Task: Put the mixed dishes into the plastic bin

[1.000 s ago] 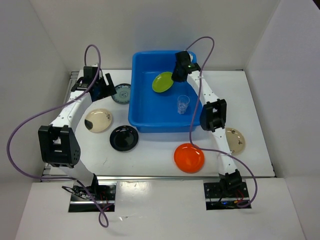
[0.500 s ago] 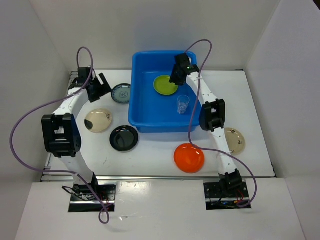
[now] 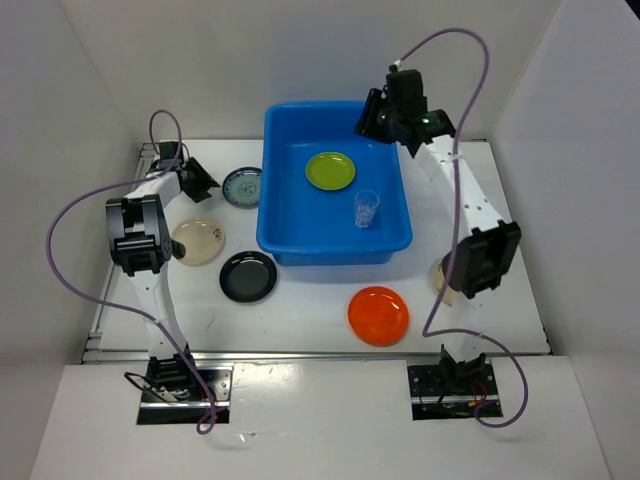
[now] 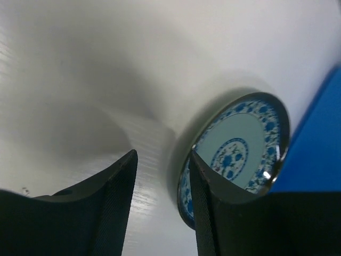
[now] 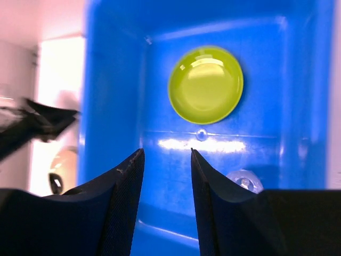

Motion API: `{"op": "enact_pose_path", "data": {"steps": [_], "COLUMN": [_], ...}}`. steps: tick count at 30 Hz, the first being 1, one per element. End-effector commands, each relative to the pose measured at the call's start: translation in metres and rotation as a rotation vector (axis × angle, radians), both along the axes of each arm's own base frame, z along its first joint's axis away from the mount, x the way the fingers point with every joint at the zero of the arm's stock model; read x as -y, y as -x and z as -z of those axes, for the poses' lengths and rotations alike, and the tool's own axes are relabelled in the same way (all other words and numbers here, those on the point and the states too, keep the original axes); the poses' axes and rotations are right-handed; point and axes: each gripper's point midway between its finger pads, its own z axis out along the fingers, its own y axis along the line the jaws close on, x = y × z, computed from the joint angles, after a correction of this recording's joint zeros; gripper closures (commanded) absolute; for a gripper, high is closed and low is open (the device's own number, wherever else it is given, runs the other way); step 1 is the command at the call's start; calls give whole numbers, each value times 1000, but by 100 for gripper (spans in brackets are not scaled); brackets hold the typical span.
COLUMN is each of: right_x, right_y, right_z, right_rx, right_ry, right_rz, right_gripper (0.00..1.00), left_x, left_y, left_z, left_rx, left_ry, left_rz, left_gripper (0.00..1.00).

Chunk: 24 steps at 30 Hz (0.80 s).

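Note:
The blue plastic bin stands in the middle and holds a lime green plate and a clear glass cup. My right gripper hovers open and empty over the bin's far right corner. In the right wrist view the gripper looks down on the lime plate and the cup. My left gripper is open and low beside the blue-patterned plate. In the left wrist view the gripper has its right finger against that plate's near edge. Only one cup shows.
A cream plate, a black plate and an orange plate lie on the table in front of the bin. A second cream plate is mostly hidden behind the right arm. White walls enclose the table.
My right gripper let the lime plate go flat in the bin, then rose and drew back to the far right. My left gripper came down beside the blue-patterned plate.

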Motion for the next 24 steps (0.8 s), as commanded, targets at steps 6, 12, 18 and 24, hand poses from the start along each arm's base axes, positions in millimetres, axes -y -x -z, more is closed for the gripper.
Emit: {"op": "enact_pose_path", "data": {"steps": [6, 12, 18, 24], "right_x": [31, 39, 53, 62], "right_y": [30, 37, 45, 56], "right_z": [-43, -33, -41, -46], "right_rx": [121, 94, 110, 112], "right_ry": [43, 70, 83, 71], "right_rz": [57, 82, 121, 148], "right_gripper": [54, 54, 54, 54], "left_x": [22, 50, 68, 64], "left_y": [-14, -15, -19, -20], "left_z": [7, 21, 34, 21], "left_rx": [19, -5, -21, -15], "left_ry": [83, 111, 126, 78], "left_rz": [52, 104, 131, 113], "left_gripper": [46, 48, 68, 100]}}
